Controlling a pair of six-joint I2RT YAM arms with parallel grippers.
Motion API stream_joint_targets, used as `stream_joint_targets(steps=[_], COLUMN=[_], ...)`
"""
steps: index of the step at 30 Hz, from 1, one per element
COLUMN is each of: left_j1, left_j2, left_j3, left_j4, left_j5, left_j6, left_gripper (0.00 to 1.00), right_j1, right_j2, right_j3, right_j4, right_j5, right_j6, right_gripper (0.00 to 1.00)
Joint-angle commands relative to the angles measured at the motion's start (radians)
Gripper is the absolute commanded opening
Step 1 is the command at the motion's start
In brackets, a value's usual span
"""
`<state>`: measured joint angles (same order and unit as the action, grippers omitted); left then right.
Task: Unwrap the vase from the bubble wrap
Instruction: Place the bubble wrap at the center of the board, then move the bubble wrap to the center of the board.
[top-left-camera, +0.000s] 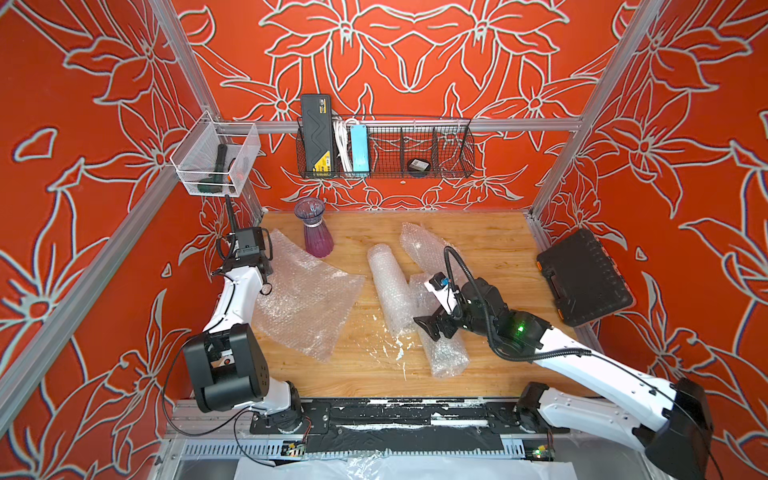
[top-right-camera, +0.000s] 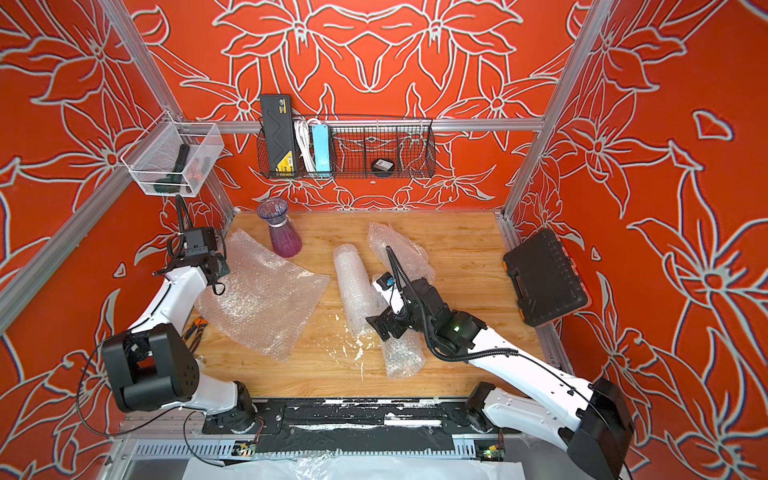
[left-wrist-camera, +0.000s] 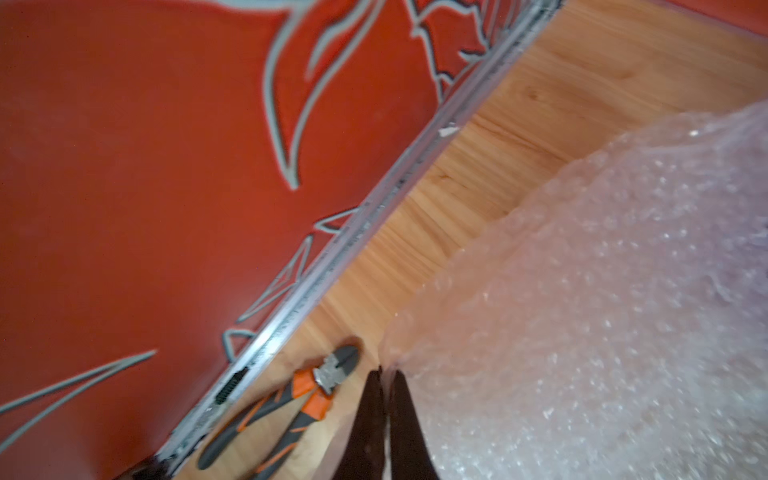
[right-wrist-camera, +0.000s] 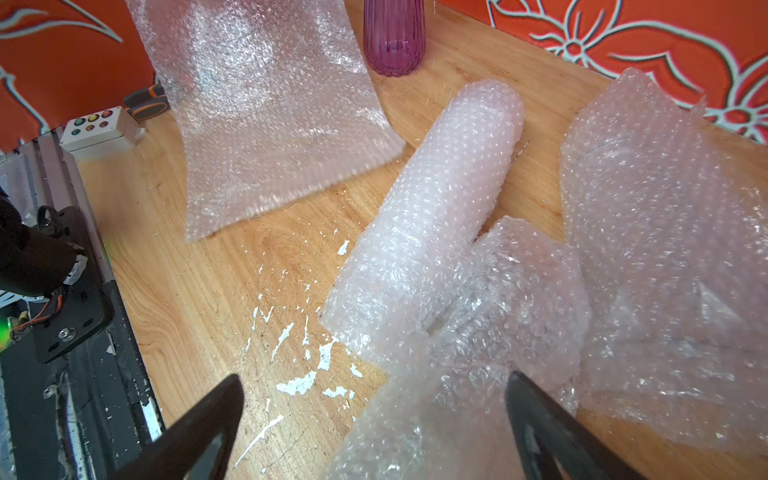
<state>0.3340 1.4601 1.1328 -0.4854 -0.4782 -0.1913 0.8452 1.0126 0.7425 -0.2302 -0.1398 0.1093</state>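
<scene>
Left gripper (left-wrist-camera: 386, 376): jaws pinched together on a corner of the flat bubble wrap sheet (top-left-camera: 305, 299), by the counter's left edge.
Right gripper (right-wrist-camera: 374, 376): jaws spread wide, holding nothing, above the roll (top-left-camera: 442, 353) of bubble wrap.
Other wrap: a crumpled sheet (top-left-camera: 388, 286) lies against it; another lies behind.
Vase (top-left-camera: 316, 232): purple, bare, upright at the back left of the counter (top-left-camera: 490, 249), just beside the flat sheet.
Pliers (left-wrist-camera: 299, 399): on the counter near the left jaws.
</scene>
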Motion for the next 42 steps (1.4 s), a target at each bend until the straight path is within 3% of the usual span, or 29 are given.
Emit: stream_joint_targets(steps=[1,5,6,8,10,12,17,22,28,32,35,42], left_j1=[0.034,0.053,0.053,0.054,0.054,0.054,0.030,-0.059,-0.184,-0.367,-0.499,-0.753], left_j2=[0.005,0.020,0.021,0.006,-0.022,-0.054,-0.190,-0.364,-0.561,-0.569,-0.554,-0.421], left_j3=[0.054,0.080,0.079,0.064,0.042,0.034,0.025,-0.047,-0.247,-0.355,-0.409,-0.443], left_j4=[-0.012,-0.020,-0.021,-0.016,-0.002,0.002,0.000,-0.005,-0.010,0.044,0.132,0.332], left_j5=[-0.160,-0.171,-0.164,-0.138,-0.114,-0.085,0.057,0.181,0.532,0.662,0.694,0.666], left_j6=[0.032,0.038,0.031,0.018,0.008,-0.006,-0.074,-0.113,-0.181,-0.223,-0.278,-0.368], left_gripper=[0.00,0.00,0.12,0.52,0.85,0.99,1.00,1.00,0.99,1.00,1.00,1.00], right_j1=[-0.001,-0.004,-0.005,-0.004,-0.004,-0.004,-0.004,-0.003,-0.019,-0.043,-0.055,-0.088], right_j2=[-0.014,-0.018,-0.019,-0.022,-0.025,-0.024,-0.020,-0.005,0.043,0.061,0.079,0.158], right_j3=[-0.020,-0.026,-0.027,-0.025,-0.026,-0.023,0.002,0.030,0.090,0.124,0.136,0.159], right_j4=[-0.018,-0.013,-0.012,-0.014,-0.016,-0.022,-0.074,-0.127,-0.236,-0.288,-0.318,-0.367], right_j5=[0.023,0.019,0.015,0.013,0.015,0.017,0.018,0.041,0.107,0.133,0.161,0.206], right_j6=[-0.020,-0.013,-0.013,-0.011,-0.013,-0.013,-0.016,-0.018,-0.035,-0.031,-0.021,-0.006], right_gripper=[0.98,0.98,0.98,0.98,0.98,0.98,0.98,0.98,0.98,0.98,0.98,0.98])
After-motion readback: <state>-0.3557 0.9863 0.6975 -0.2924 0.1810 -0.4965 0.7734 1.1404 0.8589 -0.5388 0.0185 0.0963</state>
